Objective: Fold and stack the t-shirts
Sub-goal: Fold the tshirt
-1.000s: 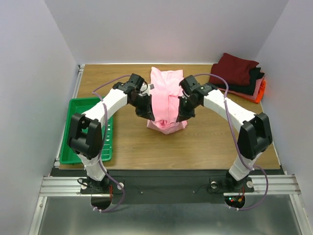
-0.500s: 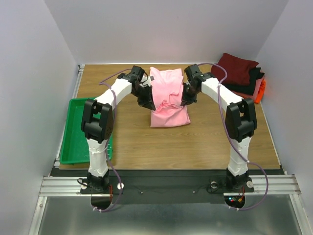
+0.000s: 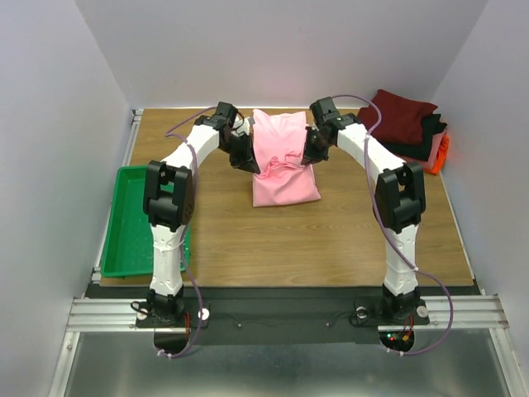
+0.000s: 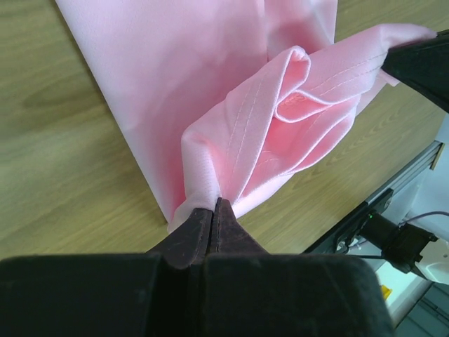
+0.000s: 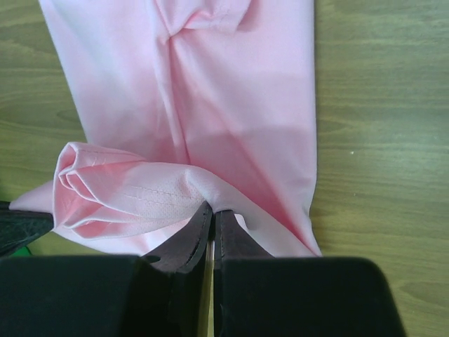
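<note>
A light pink t-shirt (image 3: 283,157) lies on the wooden table, its near hem lifted and carried back over its middle. My left gripper (image 3: 253,163) is shut on the hem's left corner; the pinch shows in the left wrist view (image 4: 214,203). My right gripper (image 3: 309,157) is shut on the hem's right corner, seen in the right wrist view (image 5: 212,207). The hem sags in folds between them (image 5: 126,189). Folded dark red (image 3: 403,116), black (image 3: 430,132) and orange-red (image 3: 443,154) t-shirts are stacked at the far right corner.
A green plastic tray (image 3: 126,227) sits at the table's left edge. White walls close the back and both sides. Bare wood (image 3: 289,240) lies between the pink shirt and the near metal rail.
Both grippers have moved away from the bases toward the back wall, carrying the pink shirt's hem further over the shirt. The shirt now lies shorter on the table.
</note>
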`<move>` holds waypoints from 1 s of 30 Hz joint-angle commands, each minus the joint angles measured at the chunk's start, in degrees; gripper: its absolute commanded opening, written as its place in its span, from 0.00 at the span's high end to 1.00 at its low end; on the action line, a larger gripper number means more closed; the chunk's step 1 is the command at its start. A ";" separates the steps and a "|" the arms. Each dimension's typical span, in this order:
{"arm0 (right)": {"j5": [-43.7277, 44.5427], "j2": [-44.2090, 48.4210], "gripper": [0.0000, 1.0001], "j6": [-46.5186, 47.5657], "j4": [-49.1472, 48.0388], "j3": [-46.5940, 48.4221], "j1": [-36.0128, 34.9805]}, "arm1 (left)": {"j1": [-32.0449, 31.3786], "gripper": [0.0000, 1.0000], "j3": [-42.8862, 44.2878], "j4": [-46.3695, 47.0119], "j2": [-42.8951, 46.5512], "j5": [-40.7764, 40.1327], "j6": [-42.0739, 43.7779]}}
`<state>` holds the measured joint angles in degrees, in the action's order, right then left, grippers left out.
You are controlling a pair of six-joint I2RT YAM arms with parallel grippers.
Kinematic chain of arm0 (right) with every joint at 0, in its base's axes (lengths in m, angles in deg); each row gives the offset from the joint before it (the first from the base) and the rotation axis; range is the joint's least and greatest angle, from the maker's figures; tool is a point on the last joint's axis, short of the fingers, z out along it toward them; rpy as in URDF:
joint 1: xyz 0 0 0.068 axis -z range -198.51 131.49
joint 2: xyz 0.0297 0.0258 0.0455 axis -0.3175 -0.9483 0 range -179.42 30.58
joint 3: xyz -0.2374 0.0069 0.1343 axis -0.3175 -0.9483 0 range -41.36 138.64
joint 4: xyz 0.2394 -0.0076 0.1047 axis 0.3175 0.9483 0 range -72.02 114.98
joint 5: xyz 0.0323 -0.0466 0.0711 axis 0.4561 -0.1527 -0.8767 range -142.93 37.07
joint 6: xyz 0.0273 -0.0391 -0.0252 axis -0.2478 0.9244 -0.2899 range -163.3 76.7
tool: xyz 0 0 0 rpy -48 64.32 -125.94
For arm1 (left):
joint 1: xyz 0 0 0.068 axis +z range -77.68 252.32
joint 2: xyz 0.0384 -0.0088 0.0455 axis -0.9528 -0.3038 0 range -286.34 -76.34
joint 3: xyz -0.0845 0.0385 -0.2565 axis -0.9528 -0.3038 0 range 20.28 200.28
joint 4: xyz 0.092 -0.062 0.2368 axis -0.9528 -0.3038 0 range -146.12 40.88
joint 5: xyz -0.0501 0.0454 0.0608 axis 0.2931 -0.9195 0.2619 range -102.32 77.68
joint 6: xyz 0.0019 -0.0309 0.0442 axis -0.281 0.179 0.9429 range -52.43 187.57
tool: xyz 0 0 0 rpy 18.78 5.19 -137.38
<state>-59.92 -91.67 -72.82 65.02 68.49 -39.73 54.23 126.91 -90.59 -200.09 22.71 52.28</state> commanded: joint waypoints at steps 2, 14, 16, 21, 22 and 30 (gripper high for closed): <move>1.62 -2.63 1.00 0.69 -1.69 4.32 1.26 | 0.95 1.00 6.91 0.52 -2.55 2.15 0.61; 3.12 -8.26 1.00 1.48 -2.40 9.16 2.31 | 1.65 1.00 15.79 4.03 -9.76 4.35 -1.14; 3.38 -9.49 1.00 1.48 -2.57 11.09 2.49 | 1.91 1.00 16.85 4.47 -10.47 4.26 -1.58; 3.38 -12.38 1.00 1.48 -2.84 15.13 2.84 | 2.88 1.00 17.21 6.49 -11.78 4.79 -2.81; 3.55 -12.65 1.00 1.31 -2.93 15.57 2.84 | 3.06 1.00 16.86 7.54 -11.87 5.05 -2.90; 8.30 -10.81 0.80 -2.91 -12.31 11.37 4.07 | 4.11 0.25 16.33 22.39 -11.35 0.67 -9.75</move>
<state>-54.67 -104.87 -73.21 60.89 81.58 -36.80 57.62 141.16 -78.16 -213.77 25.46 46.34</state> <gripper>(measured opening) 0.120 0.606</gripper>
